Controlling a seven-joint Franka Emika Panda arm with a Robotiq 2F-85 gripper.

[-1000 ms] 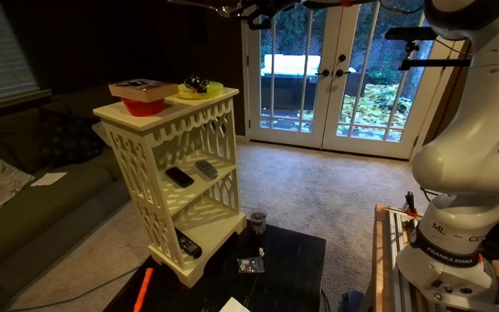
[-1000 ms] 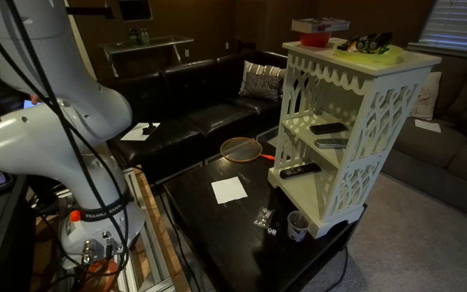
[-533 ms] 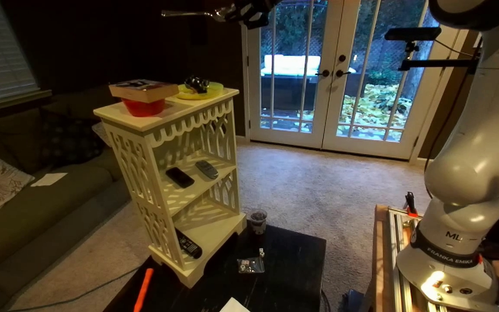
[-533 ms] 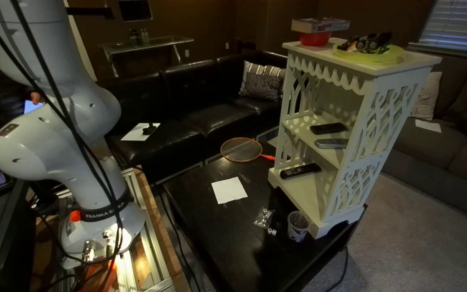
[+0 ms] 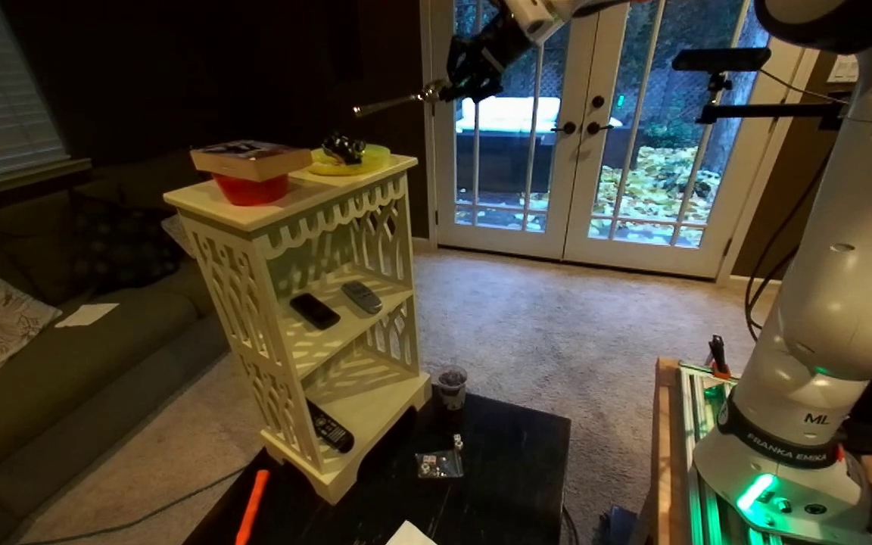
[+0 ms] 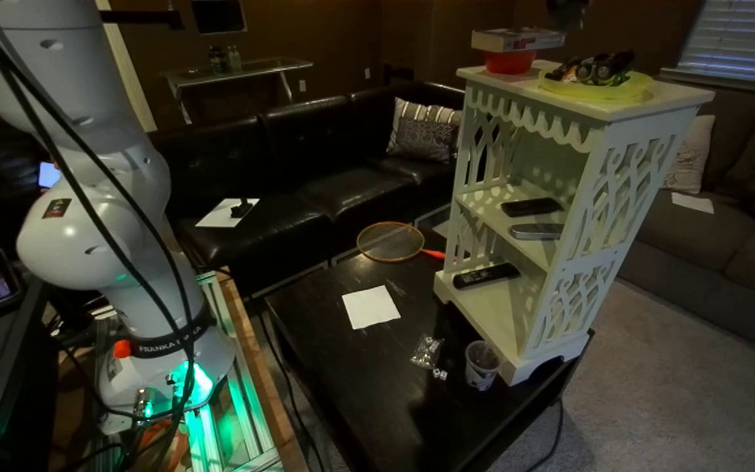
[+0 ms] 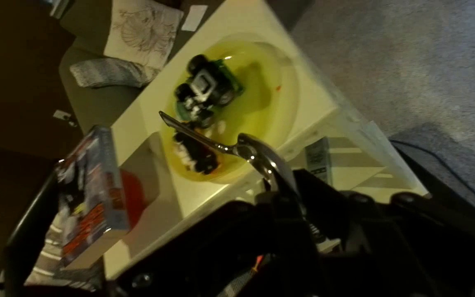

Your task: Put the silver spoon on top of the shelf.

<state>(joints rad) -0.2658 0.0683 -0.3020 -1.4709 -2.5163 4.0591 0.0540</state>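
Observation:
The silver spoon (image 5: pixel 387 104) is held in the air above the cream-white shelf (image 5: pixel 322 189). My gripper (image 5: pixel 445 92) is shut on the spoon's bowl end, and the handle sticks out ahead, tilted slightly down in this exterior view. In the wrist view, the spoon (image 7: pixel 262 161) sits between the dark fingers of my gripper (image 7: pixel 288 192), its handle over the yellow plate on the shelf top (image 7: pixel 313 99). The shelf (image 6: pixel 676 96) also shows in an exterior view, where a dark part of my gripper (image 6: pixel 567 10) appears at the top edge; the spoon is not clear there.
On the shelf top stand a yellow-green plate (image 5: pixel 375 157) with toy vehicles and a red bowl (image 5: pixel 250 189) with a box (image 5: pixel 250 159) on it. Remotes lie on the lower tiers. A cup (image 6: pixel 482 366) and a small bag (image 6: pixel 426 353) are on the dark table (image 6: pixel 364 380).
My gripper has come down from the top edge of an exterior view and a little to the right, bringing the spoon lower, nearer the shelf top. The base light now glows green.

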